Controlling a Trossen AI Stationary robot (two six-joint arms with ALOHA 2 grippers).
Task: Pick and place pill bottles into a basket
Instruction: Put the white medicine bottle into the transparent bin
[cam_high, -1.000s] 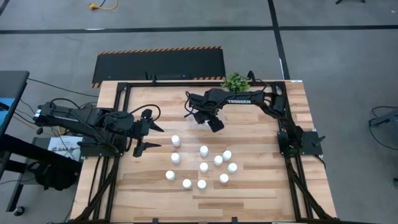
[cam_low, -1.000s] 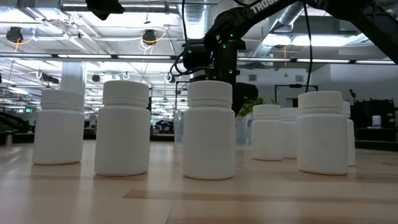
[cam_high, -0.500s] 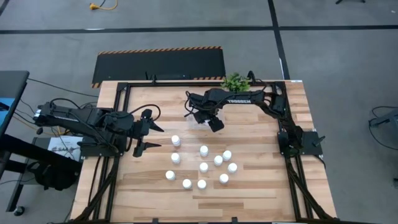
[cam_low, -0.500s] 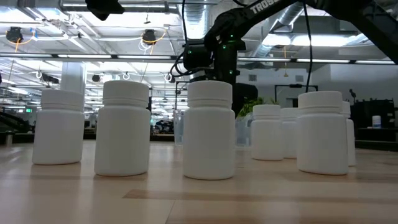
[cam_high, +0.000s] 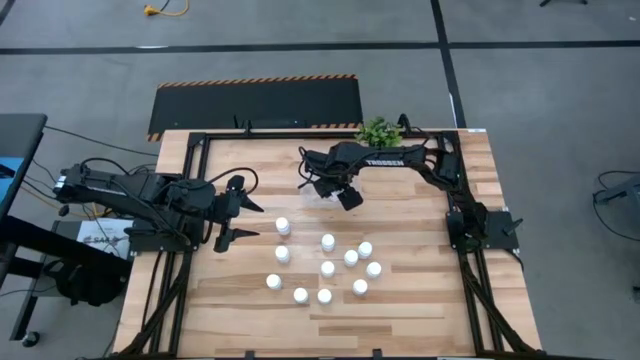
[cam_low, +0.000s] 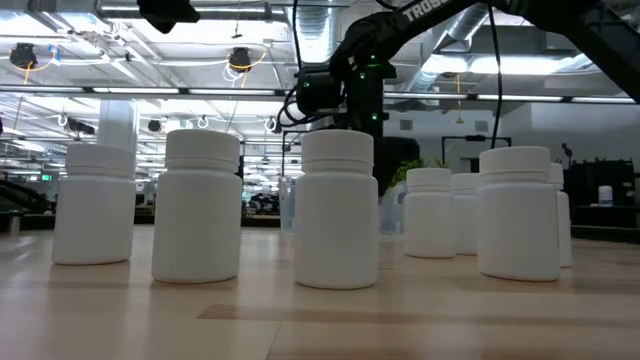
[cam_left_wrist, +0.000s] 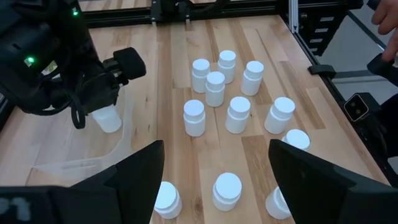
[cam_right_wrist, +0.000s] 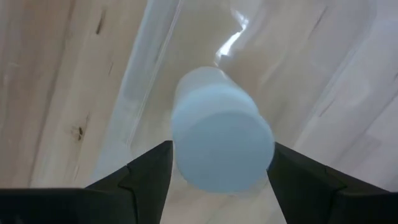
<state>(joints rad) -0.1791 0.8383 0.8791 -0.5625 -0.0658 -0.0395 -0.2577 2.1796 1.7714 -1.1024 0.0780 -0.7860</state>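
Observation:
Several white pill bottles stand upright on the wooden table's middle and near part, also seen in the low view. One more bottle stands in the clear basket toward the far middle. My right gripper hangs over it, pointing down and open, one finger on either side of the bottle's cap. My left gripper waits open at the table's left side with nothing between its fingers. My right gripper comes at the bottle from above with a finger on each side of the cap. Whether a finger touches the cap, I cannot tell. The bottle stands under the fingers on the basket's floor.
A small green plant stands at the far edge, behind the right arm. Black frame rails run along the table's left and right sides. Bare wood lies between the bottles and the right rail.

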